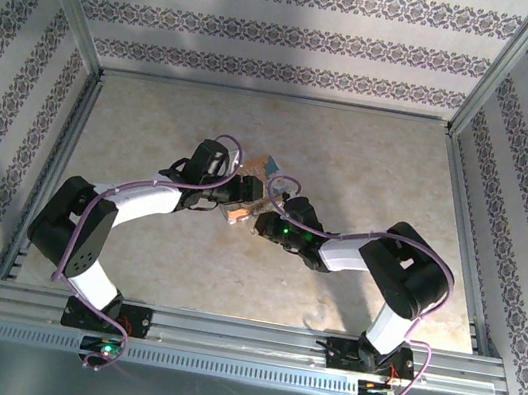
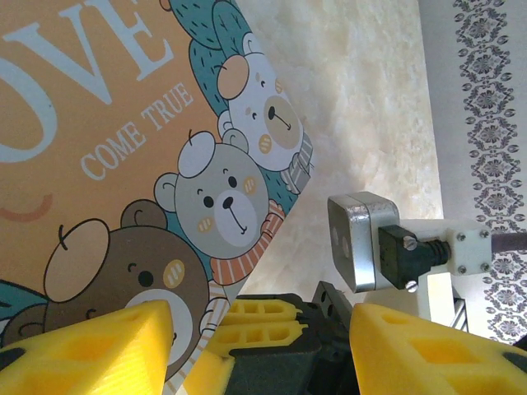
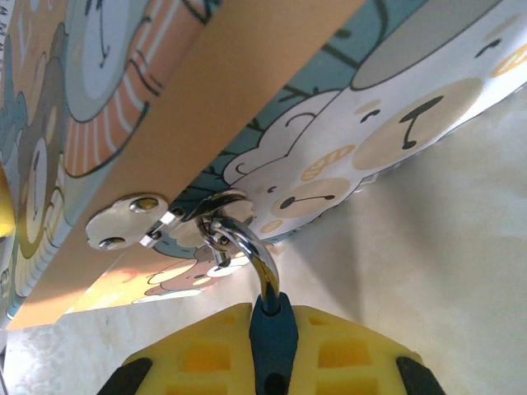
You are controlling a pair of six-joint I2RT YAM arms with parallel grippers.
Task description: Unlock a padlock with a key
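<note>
The padlock (image 3: pixel 274 333) has a teal-blue body and a silver shackle (image 3: pixel 257 259) hooked through the metal hasp (image 3: pixel 216 210) of the orange "LOVE" bear box (image 3: pixel 247 90). My right gripper (image 3: pixel 274 350) is shut on the padlock's body, its yellow pads pressed on both sides. In the top view it (image 1: pixel 263 220) meets the box (image 1: pixel 271 168) mid-table. My left gripper (image 2: pixel 262 350) stands open beside the box (image 2: pixel 123 148); the right gripper's shut fingers (image 2: pixel 272 325) lie between its own. The key is out of view.
The right arm's silver wrist camera (image 2: pixel 362 239) hangs close to my left gripper's right finger (image 2: pixel 436 354). Both arms (image 1: pixel 142 199) (image 1: pixel 366 255) converge at mid-table. Patterned walls (image 1: pixel 290 40) and metal rails (image 1: pixel 241 334) enclose the beige tabletop (image 1: pixel 371 165).
</note>
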